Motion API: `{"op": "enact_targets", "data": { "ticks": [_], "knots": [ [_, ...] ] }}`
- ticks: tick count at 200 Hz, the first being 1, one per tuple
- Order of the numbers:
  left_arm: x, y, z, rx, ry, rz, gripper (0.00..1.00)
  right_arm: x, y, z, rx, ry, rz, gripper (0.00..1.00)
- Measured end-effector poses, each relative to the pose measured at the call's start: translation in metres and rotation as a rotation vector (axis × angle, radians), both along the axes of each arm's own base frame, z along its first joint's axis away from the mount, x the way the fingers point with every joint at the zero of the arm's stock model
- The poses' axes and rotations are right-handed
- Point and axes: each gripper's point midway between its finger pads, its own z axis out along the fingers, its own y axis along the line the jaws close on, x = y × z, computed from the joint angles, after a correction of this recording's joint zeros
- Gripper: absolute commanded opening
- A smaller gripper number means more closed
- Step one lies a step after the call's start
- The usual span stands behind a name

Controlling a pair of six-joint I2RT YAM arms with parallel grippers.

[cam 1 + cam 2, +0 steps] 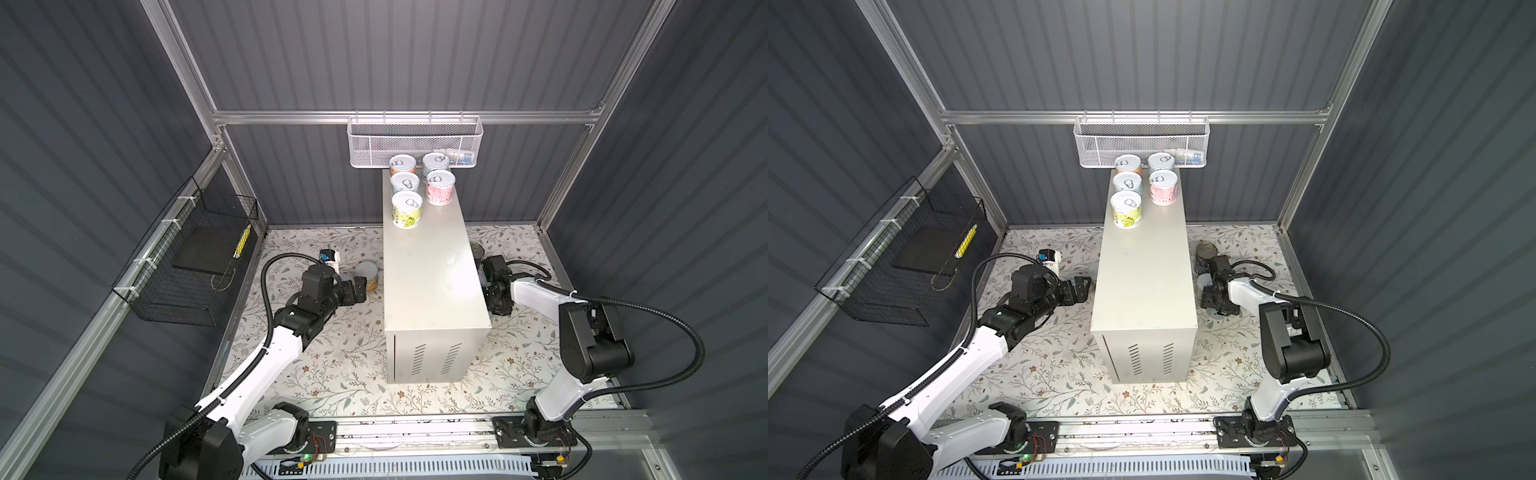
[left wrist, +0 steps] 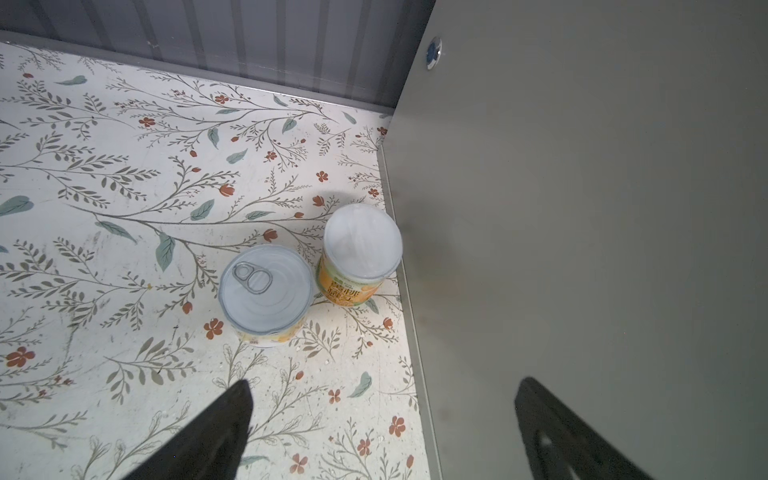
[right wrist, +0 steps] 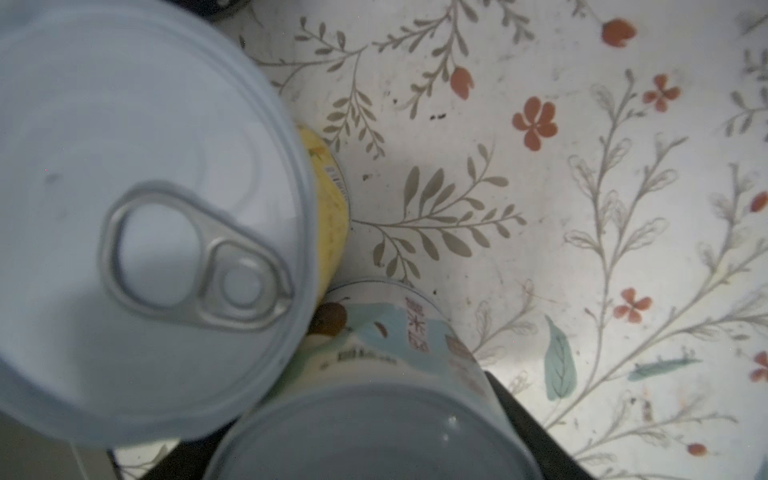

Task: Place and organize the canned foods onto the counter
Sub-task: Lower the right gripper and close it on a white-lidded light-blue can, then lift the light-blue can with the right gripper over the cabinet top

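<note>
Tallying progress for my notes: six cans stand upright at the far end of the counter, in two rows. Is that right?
Not quite: five cans, not six, stand upright at the far end of the counter, in two rows, one of three and one of two. Both top views show it.

The 2 top views look steeply down from high above the near edge and share nearly the whole scene, floral table [image 1: 332, 374] and counter [image 1: 432, 270] alike. The left wrist view looks obliquely down from nearby at the counter's side wall and an orange-labelled can [image 2: 359, 253]; in a top view that can [image 1: 368, 272] shows too. The right wrist view sits very close over a pull-tab can [image 3: 145, 232], which is blurred.
</note>
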Motion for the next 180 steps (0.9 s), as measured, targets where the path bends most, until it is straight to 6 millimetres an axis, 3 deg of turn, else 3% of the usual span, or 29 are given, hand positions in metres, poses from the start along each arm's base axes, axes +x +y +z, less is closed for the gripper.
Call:
{"op": "enact_targets", "data": {
  "ticks": [20, 62, 85, 137, 180],
  "knots": [
    [0.0, 0.0, 0.0, 0.0, 0.0, 0.0, 1.0, 0.0, 0.0, 0.0, 0.004, 0.001, 0.002, 0.0],
    [0.0, 0.0, 0.0, 0.001, 0.0, 0.001, 0.99, -0.006, 0.002, 0.003, 0.016, 0.009, 0.012, 0.0],
    [0.0, 0.0, 0.0, 0.001, 0.0, 0.001, 1.0, -0.017, 0.004, 0.022, 0.031, -0.004, 0.053, 0.0],
    [0.001, 0.0, -0.003, 0.007, 0.008, 0.0, 0.99, -0.036, 0.015, 0.121, 0.089, -0.188, 0.202, 0.0],
    [0.001, 0.0, -0.01, 0.017, 0.026, -0.001, 0.99, -0.043, 0.031, 0.253, 0.147, -0.386, 0.335, 0.0]
  ]
}}
